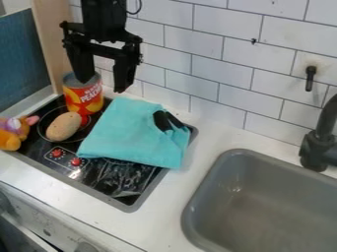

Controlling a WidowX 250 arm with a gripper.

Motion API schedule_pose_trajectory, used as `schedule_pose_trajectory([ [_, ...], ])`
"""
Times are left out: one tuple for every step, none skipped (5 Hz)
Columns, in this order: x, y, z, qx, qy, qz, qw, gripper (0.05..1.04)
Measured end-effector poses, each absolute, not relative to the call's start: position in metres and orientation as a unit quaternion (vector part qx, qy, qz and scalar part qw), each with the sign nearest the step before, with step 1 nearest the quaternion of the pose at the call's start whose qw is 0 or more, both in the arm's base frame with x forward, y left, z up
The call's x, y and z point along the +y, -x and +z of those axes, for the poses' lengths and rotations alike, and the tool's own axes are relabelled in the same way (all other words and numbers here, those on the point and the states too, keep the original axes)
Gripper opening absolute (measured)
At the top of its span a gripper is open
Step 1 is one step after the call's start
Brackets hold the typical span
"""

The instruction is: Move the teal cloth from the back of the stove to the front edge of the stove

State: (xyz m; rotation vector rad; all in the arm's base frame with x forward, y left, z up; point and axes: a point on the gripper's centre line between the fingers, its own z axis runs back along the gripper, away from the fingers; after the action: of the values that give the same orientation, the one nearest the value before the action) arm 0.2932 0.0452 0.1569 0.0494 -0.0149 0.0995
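Observation:
The black gripper hangs at the upper left in front of the tiled wall, its two fingers apart with nothing held between them. Its left finger overlaps the top of a red and yellow can standing at the stove's back left; whether they touch I cannot tell. A folded turquoise cloth lies over the right part of the black stove top, with a black item at its upper right. A brown potato-like object rests on the left burner, just in front of the can.
An orange and purple plush toy sits at the left edge of the stove. To the right, a grey sink is set into the white counter, with a black faucet behind it. White tiles rise along the back.

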Motion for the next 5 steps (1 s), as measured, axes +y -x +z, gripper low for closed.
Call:
schedule_pose_trajectory([
  [0.044, -0.293, 0.146, 0.009, -0.022, 0.05, 0.998, 1.0],
  [0.043, -0.327, 0.124, 0.004, -0.005, 0.058, 0.998, 1.0],
  [0.047, -0.356, 0.107, -0.027, -0.011, 0.076, 0.997, 1.0],
  [0.052, -0.381, 0.08, -0.032, -0.02, 0.081, 0.996, 1.0],
  [0.059, -0.393, 0.066, -0.019, -0.034, 0.087, 0.995, 1.0],
])
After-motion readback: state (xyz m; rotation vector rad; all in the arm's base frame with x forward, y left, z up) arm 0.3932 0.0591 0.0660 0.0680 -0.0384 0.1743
